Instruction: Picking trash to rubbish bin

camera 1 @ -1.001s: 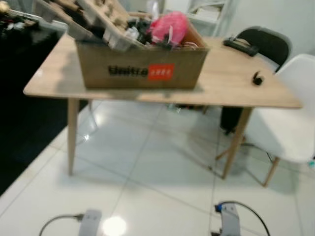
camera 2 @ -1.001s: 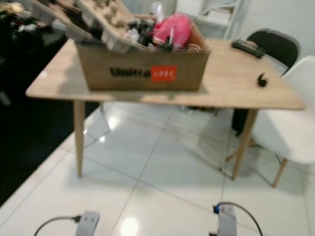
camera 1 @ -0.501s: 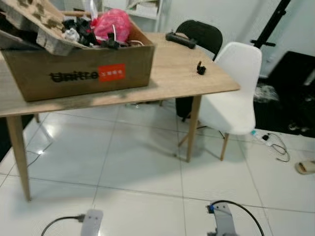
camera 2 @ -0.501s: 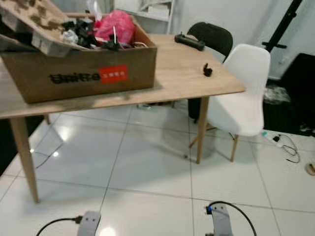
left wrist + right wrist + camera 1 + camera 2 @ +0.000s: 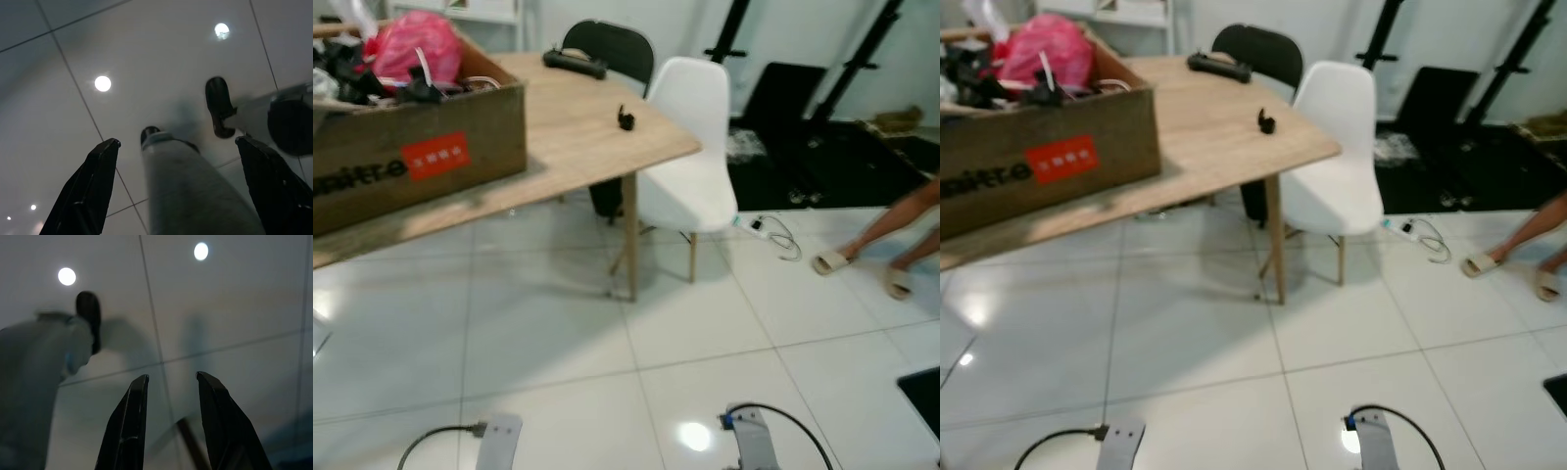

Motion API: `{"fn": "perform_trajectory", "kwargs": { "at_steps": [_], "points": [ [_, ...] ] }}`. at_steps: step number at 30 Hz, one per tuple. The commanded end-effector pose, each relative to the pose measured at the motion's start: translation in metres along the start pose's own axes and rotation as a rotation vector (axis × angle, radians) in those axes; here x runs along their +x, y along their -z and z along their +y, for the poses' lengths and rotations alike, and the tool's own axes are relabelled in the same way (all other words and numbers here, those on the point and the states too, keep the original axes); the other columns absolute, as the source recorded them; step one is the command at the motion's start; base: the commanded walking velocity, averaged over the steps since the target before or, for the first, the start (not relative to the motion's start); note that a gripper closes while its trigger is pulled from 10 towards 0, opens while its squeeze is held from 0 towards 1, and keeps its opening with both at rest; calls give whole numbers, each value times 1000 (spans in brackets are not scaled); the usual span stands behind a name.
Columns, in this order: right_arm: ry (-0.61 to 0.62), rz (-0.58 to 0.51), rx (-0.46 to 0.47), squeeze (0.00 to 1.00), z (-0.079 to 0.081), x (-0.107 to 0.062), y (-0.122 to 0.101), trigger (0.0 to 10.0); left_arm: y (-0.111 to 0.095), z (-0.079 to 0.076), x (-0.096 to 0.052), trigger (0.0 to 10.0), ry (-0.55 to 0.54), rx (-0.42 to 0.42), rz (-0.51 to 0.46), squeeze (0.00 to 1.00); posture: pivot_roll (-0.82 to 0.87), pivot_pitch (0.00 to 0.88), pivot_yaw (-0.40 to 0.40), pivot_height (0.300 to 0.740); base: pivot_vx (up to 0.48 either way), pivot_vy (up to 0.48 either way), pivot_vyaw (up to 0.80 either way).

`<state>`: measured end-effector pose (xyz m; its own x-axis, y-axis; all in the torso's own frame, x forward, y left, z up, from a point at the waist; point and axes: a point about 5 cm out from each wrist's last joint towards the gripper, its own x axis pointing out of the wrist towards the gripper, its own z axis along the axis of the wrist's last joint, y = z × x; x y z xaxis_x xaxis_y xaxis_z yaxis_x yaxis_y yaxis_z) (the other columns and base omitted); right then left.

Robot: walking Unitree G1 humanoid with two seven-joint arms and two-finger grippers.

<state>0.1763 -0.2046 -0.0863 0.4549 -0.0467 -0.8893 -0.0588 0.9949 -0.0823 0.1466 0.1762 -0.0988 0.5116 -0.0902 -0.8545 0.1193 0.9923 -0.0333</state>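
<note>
**newb_op:** how far along are you on the trash run? Anything binned yet?

**me:** Honestly, looks like square one to me. Both arms hang low by my sides. The left gripper [image 5: 176, 196] has its fingers spread wide over bare tile with nothing between them, and the right gripper [image 5: 168, 421] has only a narrow gap between its fingers, also holding nothing. So no trash in hand.

**newb_op:** where's the trash then?

**me:** Best candidate I can see is the cardboard box [image 5: 406, 127] on the wooden table [image 5: 578, 122], off to my left and well apart from me. It's heaped with junk, including a pink bag [image 5: 416, 44] and some dark bits. There's also a small black object [image 5: 626, 119] near the table's corner and a black device [image 5: 575, 64] at the far edge, can't tell if those count. A white chair [image 5: 690, 147] sits just beside the table, a black one [image 5: 612, 47] behind it.

**newb_op:** and the bin?

**me:** Can't spot a rubbish bin anywhere. A person's legs [image 5: 901, 220] in sandals are on the floor to my right. My read: picking, carrying and dropping are all still ahead.
</note>
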Motion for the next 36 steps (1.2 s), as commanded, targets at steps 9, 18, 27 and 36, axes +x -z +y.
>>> {"fn": "perform_trajectory", "kwargs": {
  "at_steps": [9,18,27,36],
  "points": [
    [6,36,-32,0,-6,-1,11,10000,21,-11,-2,10000,29,-11,78,0,149,105,-133,740,0,0,-800],
    [8,51,-55,0,-4,-2,18,10000,21,-15,-2,10000,30,-26,76,0,144,98,-139,740,0,0,-800],
    [7,55,-90,0,-3,-2,19,10000,15,-14,0,10000,31,-12,68,0,139,92,-135,740,0,0,-622],
    [6,60,-80,0,-2,-2,20,10000,21,-9,-2,10000,31,18,91,0,136,89,-129,740,0,0,0]
  ]
}}
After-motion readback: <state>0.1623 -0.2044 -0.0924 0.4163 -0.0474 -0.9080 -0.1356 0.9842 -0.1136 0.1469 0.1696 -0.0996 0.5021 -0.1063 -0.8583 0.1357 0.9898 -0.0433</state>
